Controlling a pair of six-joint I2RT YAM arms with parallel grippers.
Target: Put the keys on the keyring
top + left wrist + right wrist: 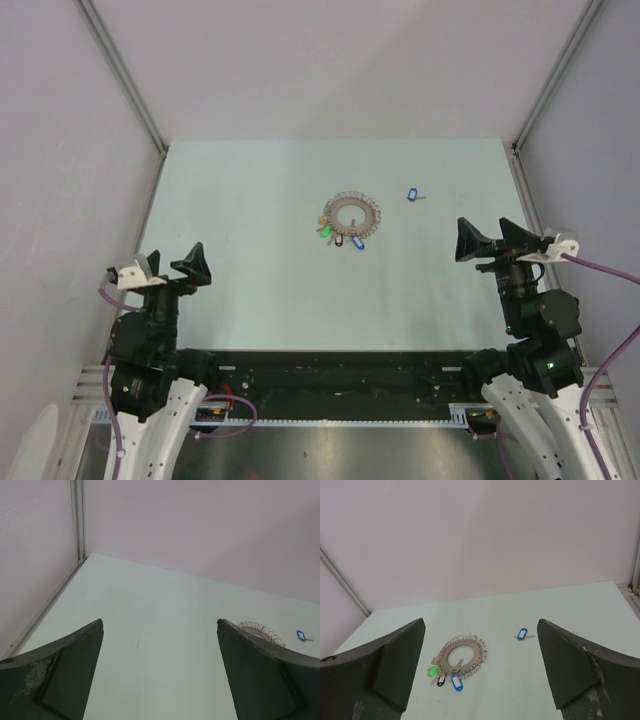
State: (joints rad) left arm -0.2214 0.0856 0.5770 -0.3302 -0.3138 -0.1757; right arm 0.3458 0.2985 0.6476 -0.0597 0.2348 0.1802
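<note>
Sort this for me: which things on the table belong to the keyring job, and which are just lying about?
Job: keyring; loose blue-tagged key to its right; second blue-tagged key at the ring's near edge; green-tagged key and black-tagged key beside it.
Not the job: table.

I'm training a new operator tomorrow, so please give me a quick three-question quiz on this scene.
1. Fill in: the left tool and the right tool both stand ____, holding nothing.
2. True or false: the loose blue-tagged key touches the keyring.
3. Which tool is nearer the loose blue-tagged key? A) left tool B) right tool
Key: 1 open; 2 false, the key lies apart from the keyring; 3 B.
</note>
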